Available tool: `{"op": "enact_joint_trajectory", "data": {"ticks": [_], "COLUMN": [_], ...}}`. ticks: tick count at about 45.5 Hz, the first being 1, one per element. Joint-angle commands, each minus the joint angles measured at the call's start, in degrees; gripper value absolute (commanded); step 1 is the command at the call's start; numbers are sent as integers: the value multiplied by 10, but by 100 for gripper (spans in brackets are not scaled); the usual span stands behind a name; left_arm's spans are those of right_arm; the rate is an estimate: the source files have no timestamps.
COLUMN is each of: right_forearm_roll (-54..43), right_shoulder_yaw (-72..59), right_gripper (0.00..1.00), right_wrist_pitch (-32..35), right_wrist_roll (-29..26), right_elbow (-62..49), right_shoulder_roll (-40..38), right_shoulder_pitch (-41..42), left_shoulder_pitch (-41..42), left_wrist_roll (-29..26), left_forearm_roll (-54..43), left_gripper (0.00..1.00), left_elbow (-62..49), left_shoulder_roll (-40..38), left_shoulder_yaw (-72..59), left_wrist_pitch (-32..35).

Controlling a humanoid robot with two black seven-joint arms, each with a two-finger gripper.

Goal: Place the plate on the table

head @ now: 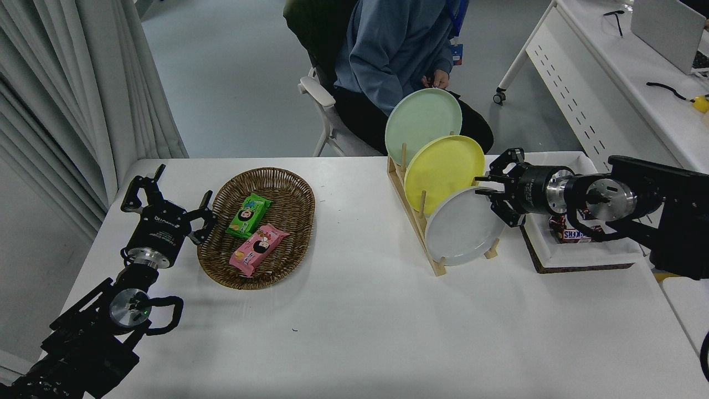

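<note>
The right pincer (488,193) reaches in from the right edge with its fingers nearly closed, at the upper right rim of the light-grey plate (462,227); whether a finger touches the rim cannot be told. The plate stands on edge, leaning, in the nearest slot of a wooden plate rack (412,213) on the white desk (354,327), in front of a yellow plate (443,166) and a pale green plate (422,124).

It looks stiff, smooth and fairly light, probably slippery, with a thin raised rim. The exposed upper right edge seems the sensible hold, one finger on each face, gripped firmly since a glossy disc could pivot or slide out. Lifting it clear of the pegs without nudging the yellow plate behind calls for care.

The left pincer (166,208) sits parked at the lower left, fingers open, beside a wicker basket (260,266) of snack packets.
</note>
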Motion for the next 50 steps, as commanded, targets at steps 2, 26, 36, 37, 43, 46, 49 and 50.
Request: {"op": "enact_joint_trajectory", "data": {"ticks": [2, 26, 36, 37, 43, 46, 49, 50], "right_forearm_roll": [0, 0, -1, -1, -1, -1, -1, -1], "right_shoulder_yaw": [0, 1, 1, 1, 1, 1, 1, 0], "right_gripper": [21, 14, 14, 13, 12, 9, 5, 5], "right_wrist_pitch": [2, 2, 0, 0, 0, 0, 0, 0], "right_wrist_roll": [-3, -9, -9, -8, -9, -9, -11, -12], "right_elbow": [-1, -3, -7, -7, -8, -7, -8, -8], "right_shoulder_roll": [0, 1, 3, 3, 3, 3, 3, 2], "right_shoulder_pitch": [-1, -1, -1, -1, -1, -1, -1, -1], "left_shoulder_pitch": [0, 0, 0, 0, 0, 0, 0, 0], "left_wrist_roll": [0, 0, 0, 0, 0, 0, 0, 0], "left_forearm_roll": [0, 0, 0, 0, 0, 0, 0, 0], "left_gripper": [100, 100, 100, 100, 100, 100, 100, 100], "left_elbow": [0, 0, 1, 0, 1, 0, 0, 1], "left_shoulder_roll": [0, 0, 0, 0, -1, -1, -1, 0], "left_shoulder_yaw": [0, -1, 0, -1, 0, 0, 0, 0], "left_wrist_pitch": [0, 0, 0, 0, 0, 0, 0, 0]}}
